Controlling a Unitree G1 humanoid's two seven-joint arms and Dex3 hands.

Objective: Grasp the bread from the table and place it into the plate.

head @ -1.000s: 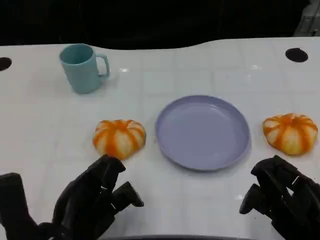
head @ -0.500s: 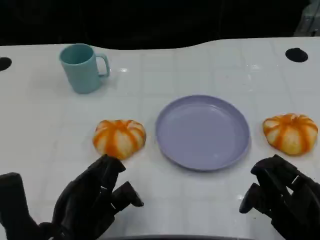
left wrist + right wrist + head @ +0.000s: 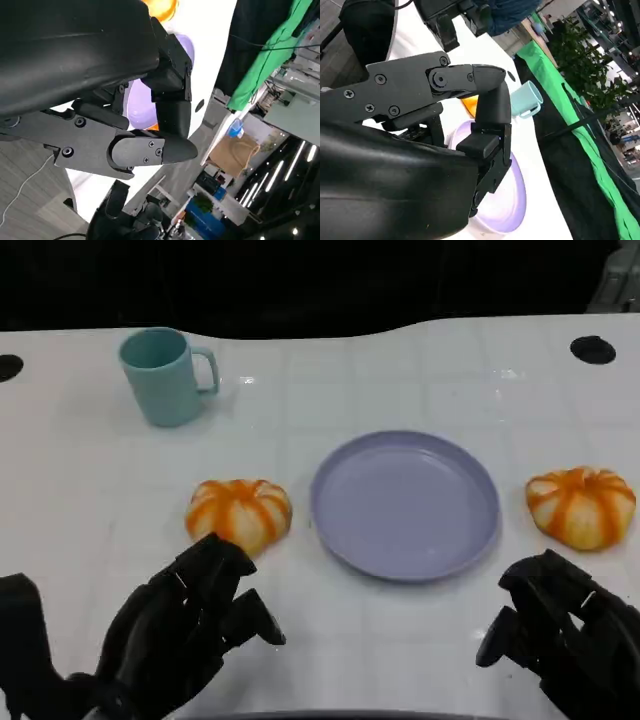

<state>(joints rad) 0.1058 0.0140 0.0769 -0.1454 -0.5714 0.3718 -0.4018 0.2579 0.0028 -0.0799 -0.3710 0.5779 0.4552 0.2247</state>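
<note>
Bread sits on the desk in two round buns, each a domed, ribbed loaf striped orange and cream like a small pumpkin. Neither bun is held. The left hand (image 3: 185, 625) hovers at the near left with its matte black fingers (image 3: 222, 565) apart and loosely bent, the foremost tips just short of the left bread (image 3: 238, 514) and closed on nothing. The right hand (image 3: 560, 645) hangs at the near right, its fingers partly curled but apart, with nothing in them; it lies near the right bread (image 3: 581, 505) without touching it.

Between the two buns lies the plate (image 3: 405, 505), a smooth, shallow lavender disc with a low raised rim and a bare centre. At the far left stands a teal mug (image 3: 165, 375), a plain glossy cylinder with its handle turned right. The desk (image 3: 400, 370) is white and glossy, marked with a faint grid of squares, with dark round holes near its far corners.

The left wrist view adds hard detail on the hand's black shell and screwed finger plates, with slivers of the plate and orange bread behind them, and a room beyond the desk with green cloth. The right wrist view shows the mug, the plate's rim, an orange scrap of bread, green cloth and leafy plants.
</note>
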